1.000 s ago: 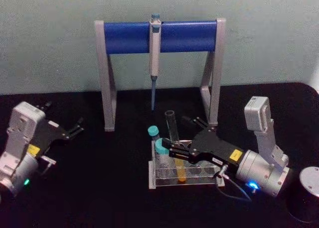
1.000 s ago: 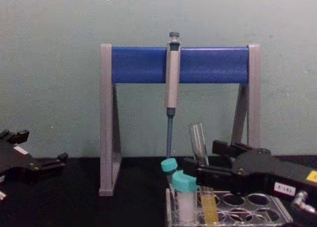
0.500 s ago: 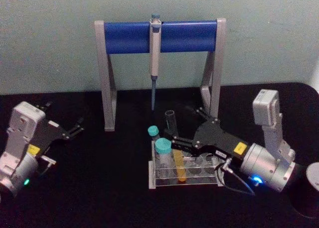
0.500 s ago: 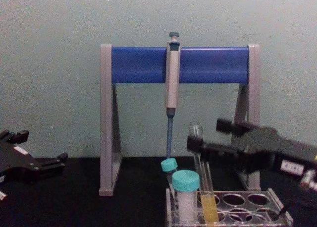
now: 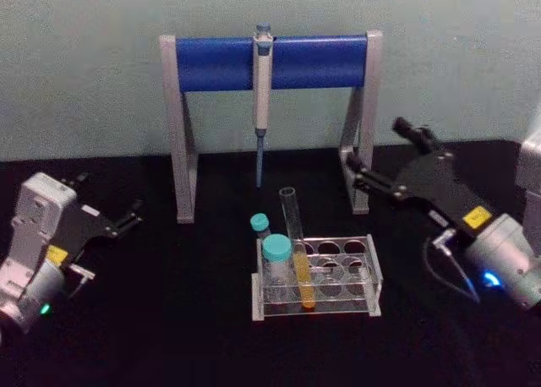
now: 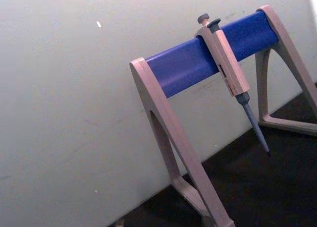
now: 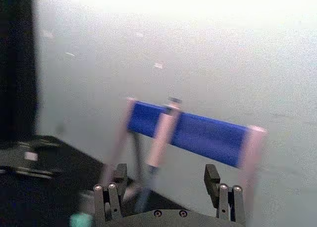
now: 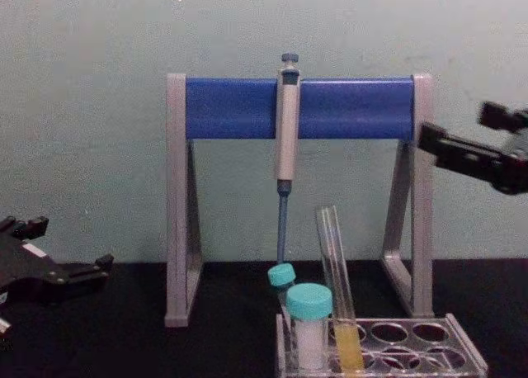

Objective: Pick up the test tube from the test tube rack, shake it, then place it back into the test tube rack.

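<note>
The test tube (image 5: pixel 296 243) stands in the test tube rack (image 5: pixel 355 301), leaning slightly, with yellow-orange liquid in its lower part; nothing holds it. From the chest, the test tube (image 8: pixel 337 287) rises from the rack (image 8: pixel 412 349) beside a teal-capped vial. My right gripper (image 5: pixel 382 157) is open and empty, raised up and to the right of the rack, near the stand's right leg. The chest view has this right gripper (image 8: pixel 460 129) at its right edge. Its fingers (image 7: pixel 106 197) stand wide apart in the right wrist view. My left gripper (image 5: pixel 110 197) rests open at the far left.
A grey-and-blue pipette stand (image 5: pixel 270 62) stands behind the rack with a pipette (image 5: pixel 262 100) hanging from its bar. Two teal-capped vials (image 5: pixel 276 253) sit in the rack's left holes. The black table (image 5: pixel 169 319) lies bare around the rack.
My right gripper let go of the test tube and drew back up and to the right. The tube now stands alone in the rack. The left arm has not moved.
</note>
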`<state>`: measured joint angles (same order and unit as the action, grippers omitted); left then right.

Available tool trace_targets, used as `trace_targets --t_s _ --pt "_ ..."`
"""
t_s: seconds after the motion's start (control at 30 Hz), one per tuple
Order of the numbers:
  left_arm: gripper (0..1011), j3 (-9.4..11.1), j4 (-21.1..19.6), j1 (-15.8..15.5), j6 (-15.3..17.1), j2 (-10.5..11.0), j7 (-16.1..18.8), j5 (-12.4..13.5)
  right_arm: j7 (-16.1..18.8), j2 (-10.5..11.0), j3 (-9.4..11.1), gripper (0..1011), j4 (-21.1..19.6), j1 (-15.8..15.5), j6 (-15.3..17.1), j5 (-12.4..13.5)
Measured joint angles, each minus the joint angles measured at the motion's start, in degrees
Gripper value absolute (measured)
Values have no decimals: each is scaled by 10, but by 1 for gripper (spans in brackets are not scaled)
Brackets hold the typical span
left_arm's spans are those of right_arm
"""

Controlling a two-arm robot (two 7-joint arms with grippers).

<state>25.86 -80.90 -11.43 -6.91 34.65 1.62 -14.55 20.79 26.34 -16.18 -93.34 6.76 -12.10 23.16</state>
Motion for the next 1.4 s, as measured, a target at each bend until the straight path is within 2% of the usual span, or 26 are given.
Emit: trace_targets --t_s 0.03,0.07,0.17,0.4,0.6,0.93,1.4 --pt "1001 0 0 0 0 0 0 0 -24 -2 8 1000 -1 -7 1 -20" --pt "1001 0 0 0 0 0 0 0 -24 -2 8 1000 -1 -7 1 -20" --pt "1001 0 0 0 0 0 0 0 -77 -7 21 1000 1 -23 13 -66" --pt "1001 0 0 0 0 0 0 0 -134 -30 34 1000 35 -36 53 -107" --pt "1001 0 0 0 0 0 0 0 -156 -51 40 1000 74 -39 73 -123" --pt "1001 0 0 0 0 0 0 0 -156 -80 45 1000 124 -37 86 -129" --pt "1001 0 0 0 0 0 0 0 -129 -103 51 1000 157 -31 89 -135"
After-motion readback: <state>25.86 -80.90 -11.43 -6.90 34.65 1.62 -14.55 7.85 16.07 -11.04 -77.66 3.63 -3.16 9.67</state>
